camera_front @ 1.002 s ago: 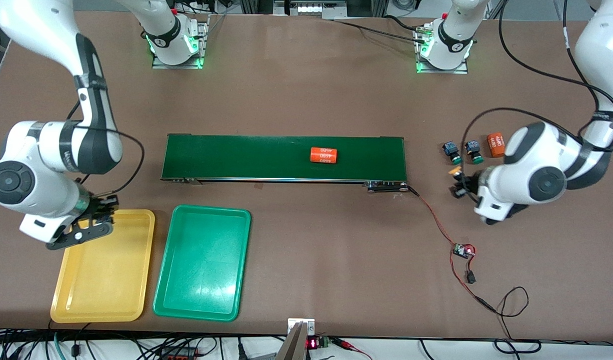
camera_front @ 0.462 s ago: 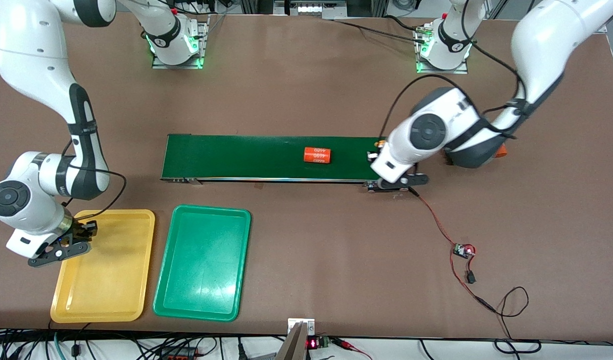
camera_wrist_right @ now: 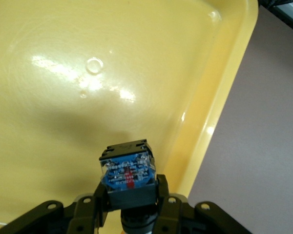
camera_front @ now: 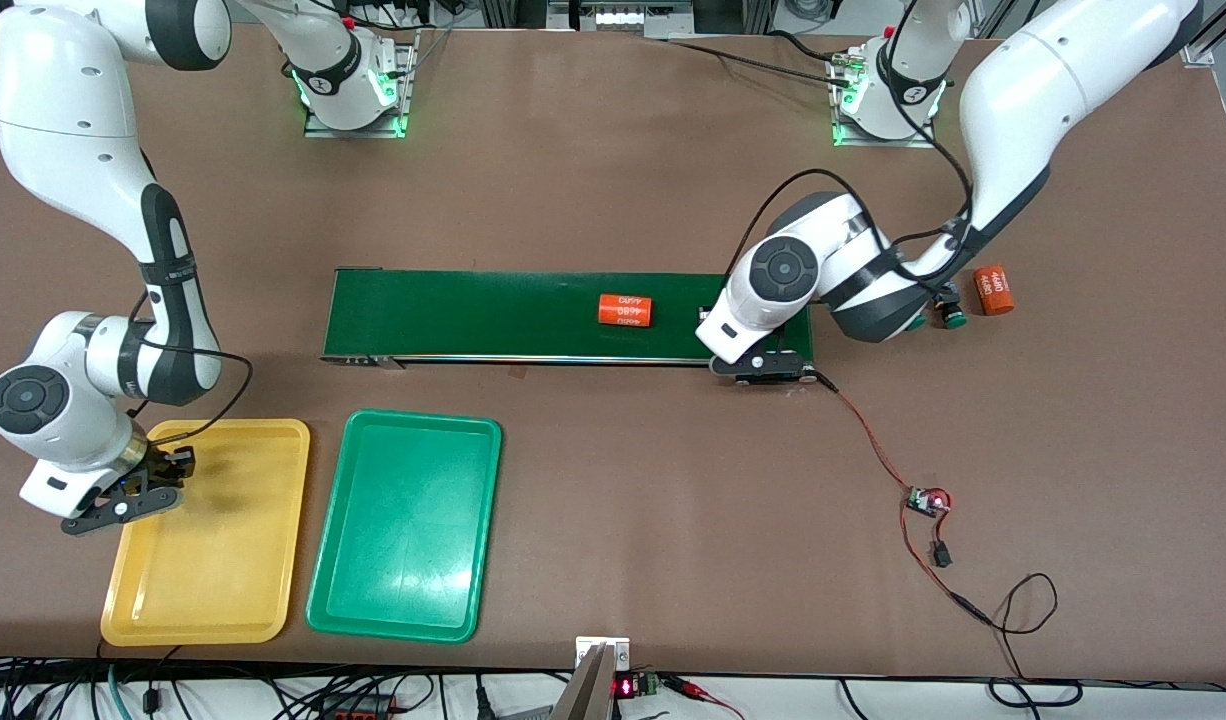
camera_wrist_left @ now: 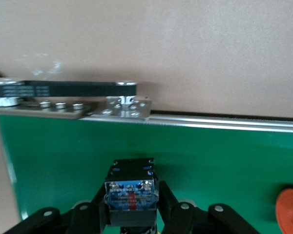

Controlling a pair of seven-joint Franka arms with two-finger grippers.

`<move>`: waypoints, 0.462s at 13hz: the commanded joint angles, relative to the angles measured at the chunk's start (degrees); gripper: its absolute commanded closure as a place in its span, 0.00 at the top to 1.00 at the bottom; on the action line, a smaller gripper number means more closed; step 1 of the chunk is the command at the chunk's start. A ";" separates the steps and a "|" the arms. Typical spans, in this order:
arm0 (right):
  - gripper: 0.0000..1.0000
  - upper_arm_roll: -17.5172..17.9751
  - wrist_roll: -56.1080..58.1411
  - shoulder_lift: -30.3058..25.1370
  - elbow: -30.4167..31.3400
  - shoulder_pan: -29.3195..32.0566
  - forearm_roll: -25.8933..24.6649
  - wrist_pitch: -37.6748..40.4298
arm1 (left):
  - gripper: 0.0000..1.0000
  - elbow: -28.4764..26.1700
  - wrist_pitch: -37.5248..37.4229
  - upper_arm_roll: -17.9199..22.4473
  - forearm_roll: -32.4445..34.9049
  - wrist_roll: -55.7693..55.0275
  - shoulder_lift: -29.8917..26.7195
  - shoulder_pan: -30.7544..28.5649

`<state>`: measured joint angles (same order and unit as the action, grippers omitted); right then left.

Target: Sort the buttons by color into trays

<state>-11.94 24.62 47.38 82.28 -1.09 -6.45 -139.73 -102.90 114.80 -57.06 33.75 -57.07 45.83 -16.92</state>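
Two arms, each carrying one button.
Right gripper [camera_wrist_right: 132, 214] clamped on a button [camera_wrist_right: 128, 176], over the yellow tray [camera_front: 223, 560] beside the green tray [camera_front: 413, 540]. Left gripper [camera_wrist_left: 132, 217] clamped on another button [camera_wrist_left: 130, 192], over the belt [camera_front: 473, 315] at the left arm's end. Green-capped button [camera_front: 949, 316] on the table beside an orange cylinder [camera_front: 994, 289]; another cylinder [camera_front: 625, 310] on the belt.

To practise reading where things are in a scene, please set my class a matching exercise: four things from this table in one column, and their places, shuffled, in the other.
Column one
1. right gripper
2. left gripper
3. green tray
4. green-capped button

Column two
A. holding a button over the conveyor belt
B. beside the yellow tray
C. holding a button over the yellow tray
D. beside an orange cylinder, off the belt

Pairs: 1-C, 2-A, 3-B, 4-D
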 commanded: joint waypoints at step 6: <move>0.23 0.51 -2.30 1.84 -0.37 -1.90 6.63 -1.50 | 1.00 8.92 -15.60 -1.30 0.35 -0.24 -3.46 -0.57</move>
<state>-11.49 23.18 48.83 82.28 -3.02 -0.28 -140.45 -98.13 107.18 -57.54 33.79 -57.17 44.45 -17.38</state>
